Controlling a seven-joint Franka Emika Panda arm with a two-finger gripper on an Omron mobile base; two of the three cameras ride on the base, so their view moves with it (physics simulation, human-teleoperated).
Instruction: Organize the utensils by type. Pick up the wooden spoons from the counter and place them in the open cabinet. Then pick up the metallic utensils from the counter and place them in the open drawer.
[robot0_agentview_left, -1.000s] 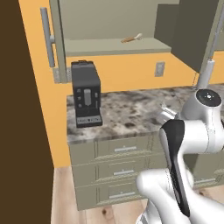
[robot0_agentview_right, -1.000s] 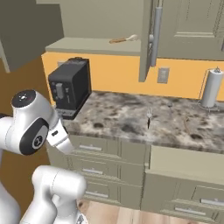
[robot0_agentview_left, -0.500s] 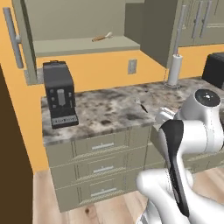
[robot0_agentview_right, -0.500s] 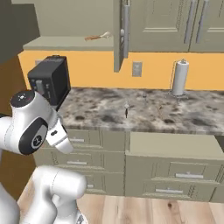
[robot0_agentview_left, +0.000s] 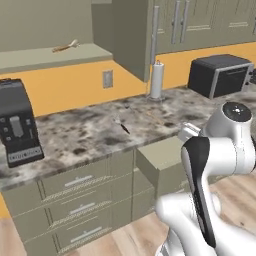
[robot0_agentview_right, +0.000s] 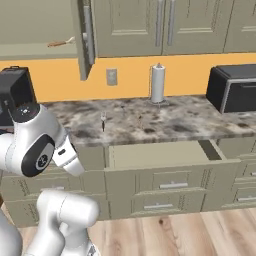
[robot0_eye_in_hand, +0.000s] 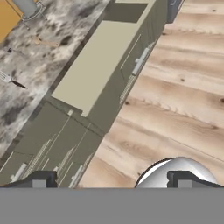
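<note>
The pincer (robot0_eye_in_hand: 109, 178) hangs with its jaws spread wide and nothing between them, aimed down at the wooden floor (robot0_eye_in_hand: 175, 100) in front of the cabinetry. Up and to its left in the hand view lies the open drawer (robot0_eye_in_hand: 98, 61), its plain beige inside showing; from the right base view that drawer (robot0_agentview_right: 160, 152) stands pulled out beneath the worktop (robot0_agentview_right: 165, 122). Beyond the drawer, farther from the pincer, the fork (robot0_eye_in_hand: 13, 81) with silver tines and a dark handle rests on the mottled worktop (robot0_eye_in_hand: 30, 100), and a slim wooden spoon (robot0_eye_in_hand: 46, 42) lies on the stone a little way past it. On the left base view the fork (robot0_agentview_left: 121, 125) sits mid-worktop, well apart from the pincer. High above, one orange-brown wooden spoon (robot0_agentview_left: 66, 47) rests on the shelf of the open cabinet (robot0_agentview_left: 45, 55), door swung out. A paper towel roll (robot0_agentview_right: 158, 83) stands at the back wall.
</note>
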